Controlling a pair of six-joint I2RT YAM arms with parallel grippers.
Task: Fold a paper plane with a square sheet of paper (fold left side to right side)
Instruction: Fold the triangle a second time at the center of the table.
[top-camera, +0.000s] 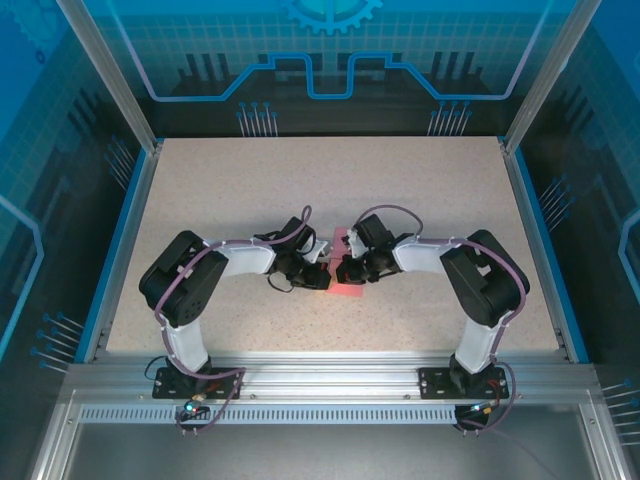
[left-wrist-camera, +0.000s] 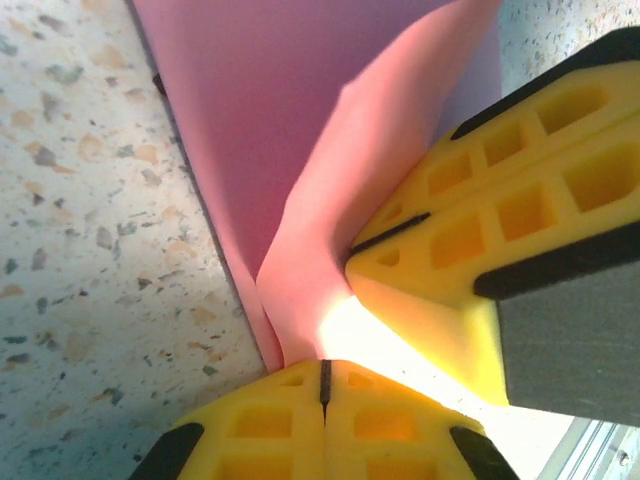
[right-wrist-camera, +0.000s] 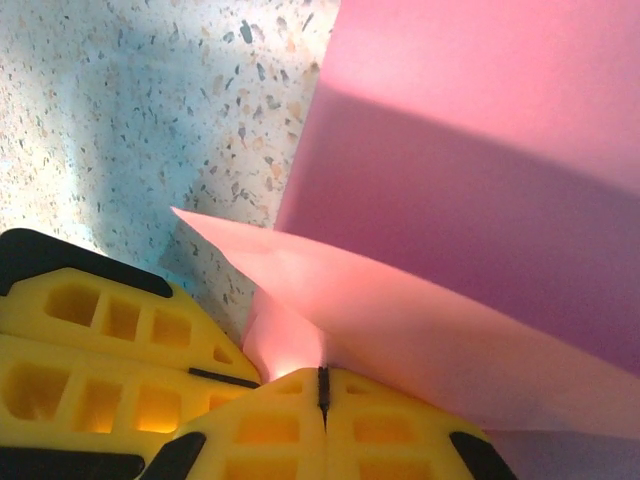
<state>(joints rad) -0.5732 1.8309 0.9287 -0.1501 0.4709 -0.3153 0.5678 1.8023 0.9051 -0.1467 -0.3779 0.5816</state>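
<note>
The square sheet of paper (top-camera: 347, 289) is salmon-pink and lies at the middle of the speckled table, partly under both grippers. In the left wrist view one flap of the sheet (left-wrist-camera: 300, 130) is lifted off the flat part and runs down into the seam of my left gripper (left-wrist-camera: 324, 368), which is shut on it. My right gripper (left-wrist-camera: 352, 258) sits close beside it, also shut. In the right wrist view a raised fold of the sheet (right-wrist-camera: 470, 200) ends in the closed tips of my right gripper (right-wrist-camera: 322, 375). From above, the left gripper (top-camera: 323, 272) and right gripper (top-camera: 342, 270) nearly touch.
Blue rails (top-camera: 118, 250) border the table (top-camera: 250, 190) on both sides. An aluminium frame (top-camera: 320, 375) runs along the near edge by the arm bases. Bare speckled tabletop lies all around the sheet.
</note>
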